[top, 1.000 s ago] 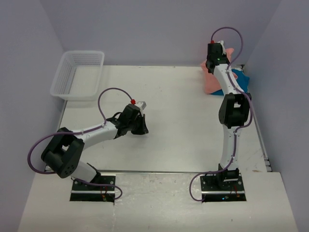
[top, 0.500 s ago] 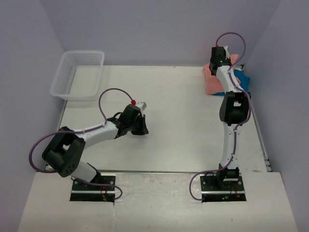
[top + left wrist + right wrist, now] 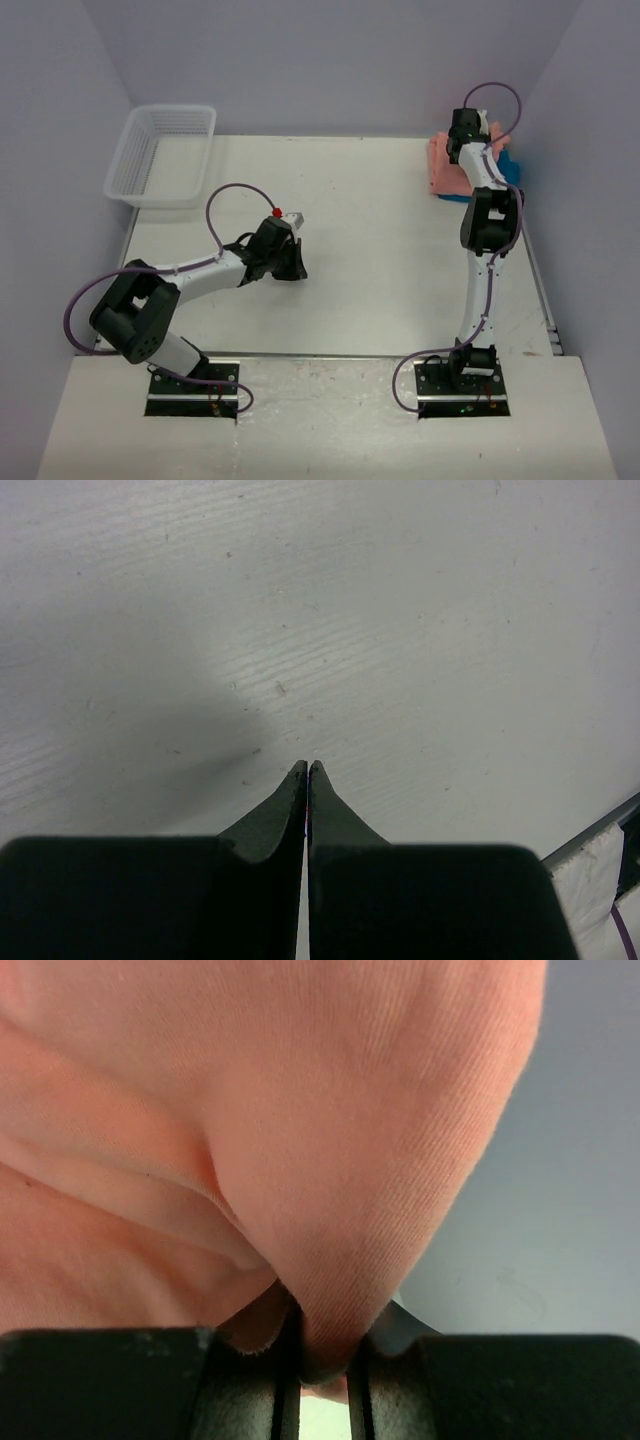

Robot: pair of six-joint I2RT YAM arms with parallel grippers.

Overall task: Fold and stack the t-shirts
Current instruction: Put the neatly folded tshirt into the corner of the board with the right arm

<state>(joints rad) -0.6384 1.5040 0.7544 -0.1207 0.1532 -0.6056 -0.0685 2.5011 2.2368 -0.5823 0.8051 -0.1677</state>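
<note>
**Right pincer grips pink shirt in far corner**

The right arm stretches to the far right corner of the bench (image 3: 380,250). The pink shirt (image 3: 440,168) lies bunched there. The teal shirt (image 3: 508,167) is under it, sticking out on the wall side and along the front edge, partly hidden by the arm. The right pincer (image 3: 322,1355) is pinching a fold of the pink cloth, and the wrist view shows the fabric squeezed between its fingers. The left pincer (image 3: 306,770) hangs low over bare bench left of the middle, its fingers pressed together on nothing. A white basket (image 3: 160,155) sits at the far left corner, well apart from both shirts.
</note>
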